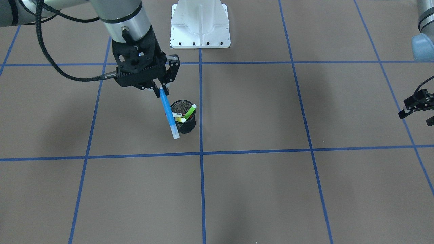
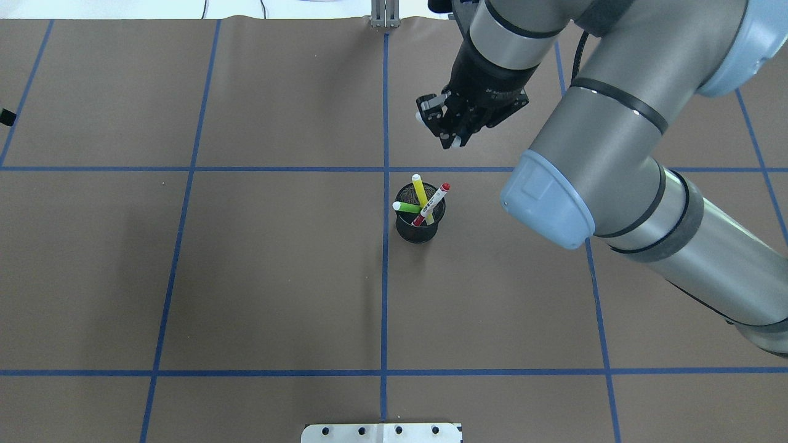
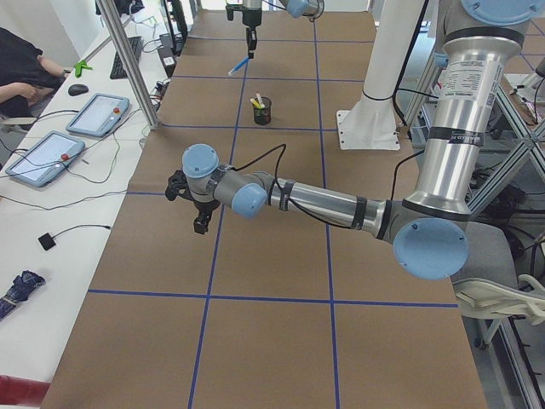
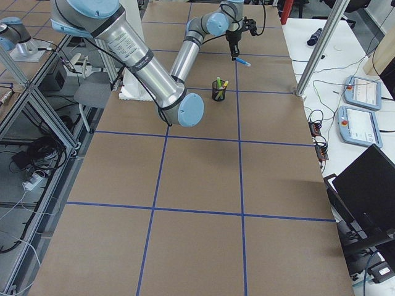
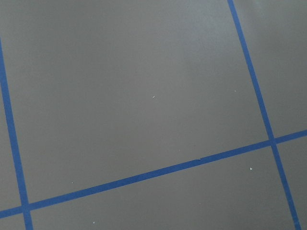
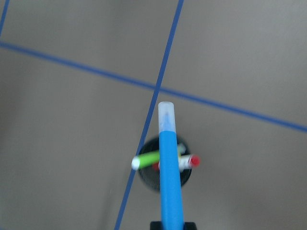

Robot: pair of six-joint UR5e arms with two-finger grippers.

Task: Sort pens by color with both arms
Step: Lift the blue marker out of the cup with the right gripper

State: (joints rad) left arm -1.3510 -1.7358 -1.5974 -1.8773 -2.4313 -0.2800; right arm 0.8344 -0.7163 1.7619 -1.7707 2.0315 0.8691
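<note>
Brown tape-gridded table [image 1: 257, 189], right gripper [image 1: 160, 88] jaws clamped on blue pen [image 1: 169, 115], pen slanting down below jaws, black mesh cup [image 1: 187, 128] beside its lower end, left gripper [image 1: 416, 118] jaws spread, empty

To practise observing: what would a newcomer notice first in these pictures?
The right tool holds a blue pen aslant in the air, clear of the black cup near the middle of the table. In the cup lean a green pen, a yellow pen and a white pen with a red cap. The left tool hangs empty far off to the side.
</note>
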